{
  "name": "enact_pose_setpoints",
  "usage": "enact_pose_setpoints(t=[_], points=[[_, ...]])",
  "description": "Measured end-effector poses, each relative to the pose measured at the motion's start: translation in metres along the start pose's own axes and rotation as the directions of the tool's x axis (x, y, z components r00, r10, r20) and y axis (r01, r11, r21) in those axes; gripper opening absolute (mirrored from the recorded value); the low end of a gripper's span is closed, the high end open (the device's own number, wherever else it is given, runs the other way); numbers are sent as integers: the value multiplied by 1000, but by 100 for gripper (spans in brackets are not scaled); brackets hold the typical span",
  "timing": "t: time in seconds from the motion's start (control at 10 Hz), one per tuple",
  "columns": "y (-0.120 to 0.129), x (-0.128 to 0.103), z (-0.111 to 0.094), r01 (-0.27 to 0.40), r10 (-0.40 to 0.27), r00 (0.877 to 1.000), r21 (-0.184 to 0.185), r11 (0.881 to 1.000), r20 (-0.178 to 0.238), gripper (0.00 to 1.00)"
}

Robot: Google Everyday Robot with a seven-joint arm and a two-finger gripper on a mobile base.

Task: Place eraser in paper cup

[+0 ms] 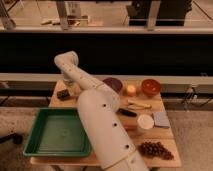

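The eraser [63, 93] is a small dark block lying on the back left corner of the wooden table [165, 136]. My gripper [68, 86] hangs at the end of the white arm [100, 115], right above and behind the eraser, close to it or touching it. The paper cup [145, 121] is white with a pale inside and stands upright at the right of the table, far from the gripper, just past the arm's thick lower part.
A green tray [36, 141] sits front left. A purple bowl [114, 84], an orange ball [131, 90] and an orange bowl [150, 86] line the back. A light-blue pad [161, 119] lies beside the cup, a dark slim thing [127, 112] behind it, and grapes [155, 150] front right.
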State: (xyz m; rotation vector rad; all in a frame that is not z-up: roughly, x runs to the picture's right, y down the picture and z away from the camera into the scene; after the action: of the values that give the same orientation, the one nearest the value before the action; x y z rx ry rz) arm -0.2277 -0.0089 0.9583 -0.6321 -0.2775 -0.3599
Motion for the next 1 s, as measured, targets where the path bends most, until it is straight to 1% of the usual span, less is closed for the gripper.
enact_pose_setpoints(t=[0.3, 0.5, 0.6, 0.7, 0.8, 1.0], points=[[16, 26, -47, -59, 59, 998, 52, 997, 0, 36], [30, 31, -64, -79, 79, 997, 71, 994, 0, 36], [41, 36, -80, -92, 92, 996, 85, 992, 1, 36], [50, 45, -91, -103, 104, 995, 97, 990, -7, 36], [67, 56, -107, -120, 122, 992, 111, 987, -12, 36], [92, 74, -125, -151, 154, 988, 135, 979, -16, 36]])
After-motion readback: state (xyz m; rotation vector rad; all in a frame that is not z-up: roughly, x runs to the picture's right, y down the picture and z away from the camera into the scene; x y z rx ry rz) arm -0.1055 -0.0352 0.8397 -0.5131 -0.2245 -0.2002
